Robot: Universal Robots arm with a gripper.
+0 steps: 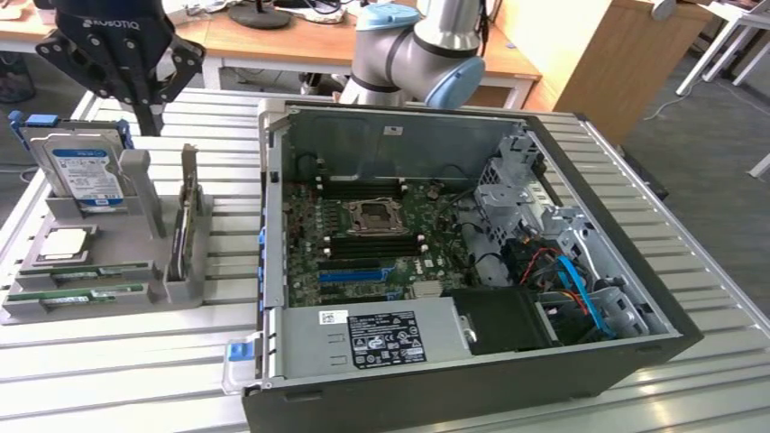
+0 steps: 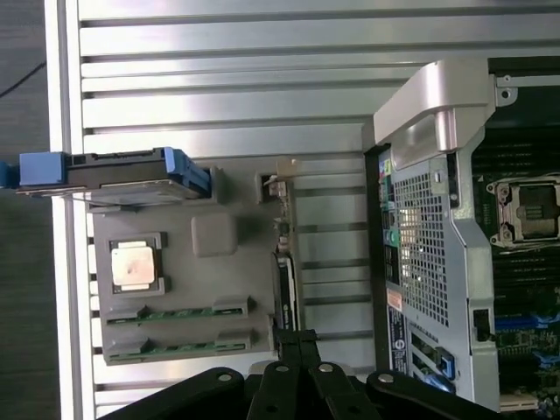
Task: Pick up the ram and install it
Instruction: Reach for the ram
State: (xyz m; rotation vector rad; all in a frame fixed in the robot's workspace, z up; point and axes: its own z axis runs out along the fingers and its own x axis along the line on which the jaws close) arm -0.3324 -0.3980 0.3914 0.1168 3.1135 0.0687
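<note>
Two green ram sticks stand on edge in the slots of a grey holder tray on the exterior view's left. The second stick lies parallel beside the first. My black gripper hangs high above the tray's right side, with its fingers pressed together and nothing between them. It is well clear of both sticks. The open computer case shows the motherboard with long black memory slots beside the processor socket.
On the tray also stand a silver hard drive in a blue bracket, a processor chip and an upright expansion card. The case's metal wall rises next to the tray. The slatted metal table carries everything.
</note>
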